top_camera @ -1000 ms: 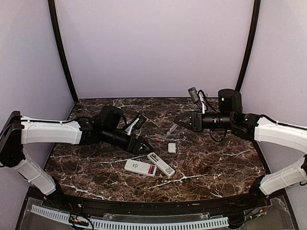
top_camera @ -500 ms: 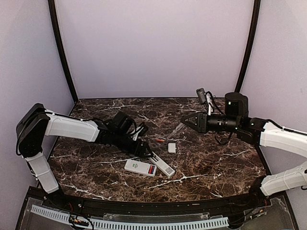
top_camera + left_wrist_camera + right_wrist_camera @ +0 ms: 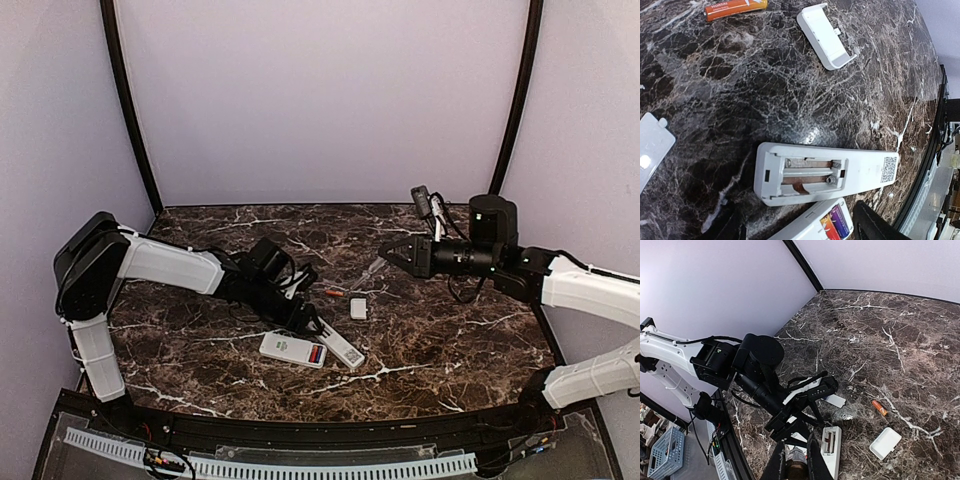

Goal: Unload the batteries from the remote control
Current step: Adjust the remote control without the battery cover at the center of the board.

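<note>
**A:** What lies around the slim white remote (image 3: 865, 172)?

**B:** One smooth orange cell (image 3: 735, 6) lies loose on the veined marble tabletop (image 3: 740, 90), well beyond it. An orange-and-purple pair (image 3: 834, 224) sits in the wider remote (image 3: 283, 346) just beside it.

**A:** And the jaws?

**B:** Left jaws apart, at the slim remote's open end, where coppery strips show in the bay. Right jaws closed on a clear-handled screwdriver, well away from it.

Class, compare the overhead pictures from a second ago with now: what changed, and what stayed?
The left gripper, jaws open, came down over the opened remote. The right gripper, shut on a screwdriver, drew back to the right. Nothing was gripped or released. That remote, the wider remote, the white cover and the orange battery stayed put.
</note>
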